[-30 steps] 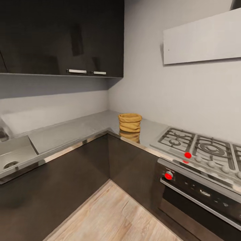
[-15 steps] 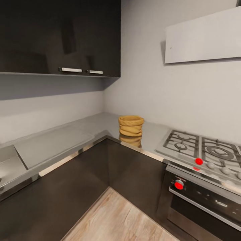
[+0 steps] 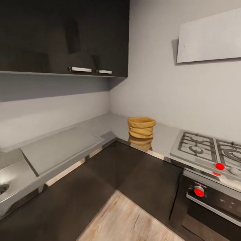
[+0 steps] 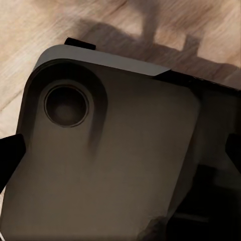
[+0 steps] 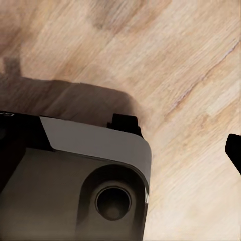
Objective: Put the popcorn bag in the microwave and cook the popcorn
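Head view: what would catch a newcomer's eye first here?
The tan popcorn bag stands alone on the glossy grey countertop, near the corner and mirrored in its surface. To its right, bright red knobs mark the gas hob and the dark oven below.

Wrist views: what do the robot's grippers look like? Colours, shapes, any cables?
Little of them shows. The left gripper has two matte black fingertips with blunt ends, at the picture's edges. Of the right gripper, one similar black fingertip is visible. I see no cables or markings on them.

Grey walls (image 3: pixel 160 87), dark glossy wall cabinets (image 3: pixel 63 33), wood-plank floor (image 3: pixel 130 221), corner kitchen.
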Controlling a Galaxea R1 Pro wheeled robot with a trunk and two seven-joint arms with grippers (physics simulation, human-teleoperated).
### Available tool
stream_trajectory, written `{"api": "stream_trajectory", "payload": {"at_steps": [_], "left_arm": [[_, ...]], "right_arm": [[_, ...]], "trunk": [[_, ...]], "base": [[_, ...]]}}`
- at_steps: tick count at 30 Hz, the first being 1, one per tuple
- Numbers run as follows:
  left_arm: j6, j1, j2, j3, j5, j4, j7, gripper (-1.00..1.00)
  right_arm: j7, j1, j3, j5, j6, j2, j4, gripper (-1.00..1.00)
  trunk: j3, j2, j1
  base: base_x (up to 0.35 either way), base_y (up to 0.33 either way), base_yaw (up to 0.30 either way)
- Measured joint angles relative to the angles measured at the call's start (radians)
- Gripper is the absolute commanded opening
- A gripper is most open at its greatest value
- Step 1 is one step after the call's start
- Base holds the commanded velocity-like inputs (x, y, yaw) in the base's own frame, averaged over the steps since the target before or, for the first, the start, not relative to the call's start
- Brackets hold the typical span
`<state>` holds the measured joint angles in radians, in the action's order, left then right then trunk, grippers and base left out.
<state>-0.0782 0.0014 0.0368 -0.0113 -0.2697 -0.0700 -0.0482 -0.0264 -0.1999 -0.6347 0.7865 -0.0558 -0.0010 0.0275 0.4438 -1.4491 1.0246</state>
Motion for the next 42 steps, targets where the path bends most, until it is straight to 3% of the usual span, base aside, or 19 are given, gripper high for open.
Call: {"api": "stream_trajectory", "payload": {"at_steps": [17, 23, 29, 42], "left_arm": [[0.003, 0.0, 0.0, -0.003, -0.005, 0.0, 0.003, 1.0], [0.002, 0.0, 0.0, -0.004, -0.006, 0.0, 0.009, 1.0], [-0.003, 0.0, 0.003, -0.005, -0.007, 0.0, 0.117, 1.0], [-0.003, 0.0, 0.001, -0.003, -0.005, 0.001, 0.116, 1.0]], "right_arm": [[-0.003, 0.0, -0.003, -0.006, 0.004, 0.0, -0.001, 1.0], [-0.103, 0.0, -0.006, -0.008, 0.005, 0.005, 0.0, 1.0], [-0.122, 0.0, -0.004, -0.006, 0.006, 0.007, 0.0, 1.0], [-0.112, 0.0, -0.004, -0.004, 0.003, 0.002, 0.0, 1.0]], "trunk": [[0.0, 0.0, 0.0], [0.0, 0.0, 0.0], [0.0, 0.0, 0.0], [0.0, 0.0, 0.0]], "base": [[0.004, 0.007, -0.234], [0.0, 0.0, -0.273], [0.0, 0.0, -0.27], [0.175, 0.107, -0.019]]}}
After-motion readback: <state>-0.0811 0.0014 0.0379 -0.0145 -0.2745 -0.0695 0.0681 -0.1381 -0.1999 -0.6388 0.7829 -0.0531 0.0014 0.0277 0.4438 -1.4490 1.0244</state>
